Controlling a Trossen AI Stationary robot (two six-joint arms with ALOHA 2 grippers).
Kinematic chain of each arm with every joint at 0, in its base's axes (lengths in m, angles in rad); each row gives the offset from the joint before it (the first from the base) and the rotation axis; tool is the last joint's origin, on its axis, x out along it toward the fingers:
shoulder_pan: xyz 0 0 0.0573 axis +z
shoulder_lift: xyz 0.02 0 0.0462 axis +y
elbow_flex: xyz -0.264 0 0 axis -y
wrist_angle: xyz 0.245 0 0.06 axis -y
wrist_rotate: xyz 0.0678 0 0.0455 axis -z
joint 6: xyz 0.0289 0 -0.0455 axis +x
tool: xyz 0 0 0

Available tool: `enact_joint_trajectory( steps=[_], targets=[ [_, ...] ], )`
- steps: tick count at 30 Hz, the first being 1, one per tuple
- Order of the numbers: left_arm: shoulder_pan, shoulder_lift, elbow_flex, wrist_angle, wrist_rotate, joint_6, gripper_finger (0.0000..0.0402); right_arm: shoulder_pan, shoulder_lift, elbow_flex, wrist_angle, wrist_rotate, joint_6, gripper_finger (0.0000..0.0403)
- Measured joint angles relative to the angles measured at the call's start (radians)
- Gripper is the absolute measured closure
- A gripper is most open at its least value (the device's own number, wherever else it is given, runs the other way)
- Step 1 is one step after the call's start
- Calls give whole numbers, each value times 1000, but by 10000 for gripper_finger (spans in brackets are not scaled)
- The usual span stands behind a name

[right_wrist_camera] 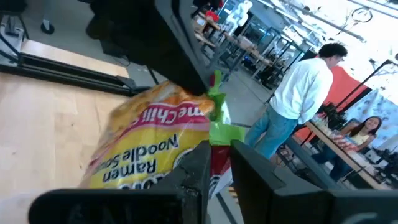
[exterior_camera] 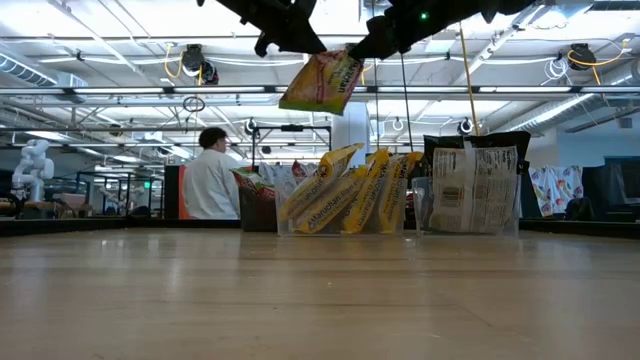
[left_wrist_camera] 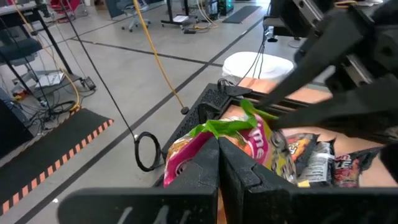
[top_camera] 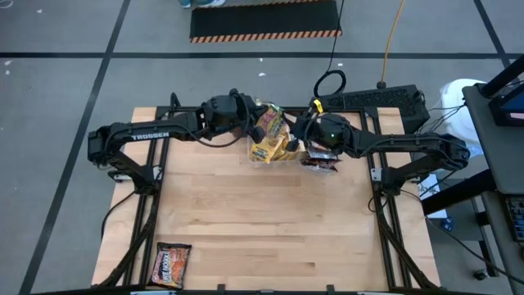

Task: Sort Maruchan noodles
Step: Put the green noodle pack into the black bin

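A green-edged noodle packet with pink and yellow print [exterior_camera: 322,80] hangs high over the table's far middle, between my two grippers. My left gripper [top_camera: 250,121] reaches it from the left and my right gripper [top_camera: 296,131] from the right; the left is shut on its green edge, the right still part open around it. Below it, yellow packets [exterior_camera: 345,195] stand on edge in a clear tub. Dark packets [exterior_camera: 470,190] stand in a second tub to the right. One dark packet [top_camera: 170,264] lies flat at the table's near left corner. My left gripper pinches the packet's green sealed edge [left_wrist_camera: 219,127] between its two fingers, coming nearly level from the table's left. The packet hangs below, lifted clear. My right gripper has the same green edge [right_wrist_camera: 221,134] between its fingertips, level from the right, close beside the left fingers [right_wrist_camera: 186,68]. The packet [right_wrist_camera: 143,143] hangs tilted.
The tubs stand in a row at the far middle [top_camera: 274,152]. A third container with red and green packets [exterior_camera: 255,190] stands left of them. Bare wooden tabletop [top_camera: 270,221] spreads over the near half. A person stands in the room beyond [exterior_camera: 210,180].
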Motion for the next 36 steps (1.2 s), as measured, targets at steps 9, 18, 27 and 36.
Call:
enact_joint_trajectory(
  steps=[9, 18, 27, 36],
  targets=[
    [-33, 0, 0, 0, 1, 30, 401, -9, 0, 0, 4, 1, -18, 344],
    [-43, 0, 0, 9, 7, 56, 401, -13, 0, 0, -1, 0, -15, 344],
    [-38, 0, 0, 29, 7, 86, 401, -13, 0, 0, -98, -6, 19, 344],
    [-33, 0, 0, 31, 4, 94, 401, -13, 0, 0, -89, -229, 68, 344]
  ],
)
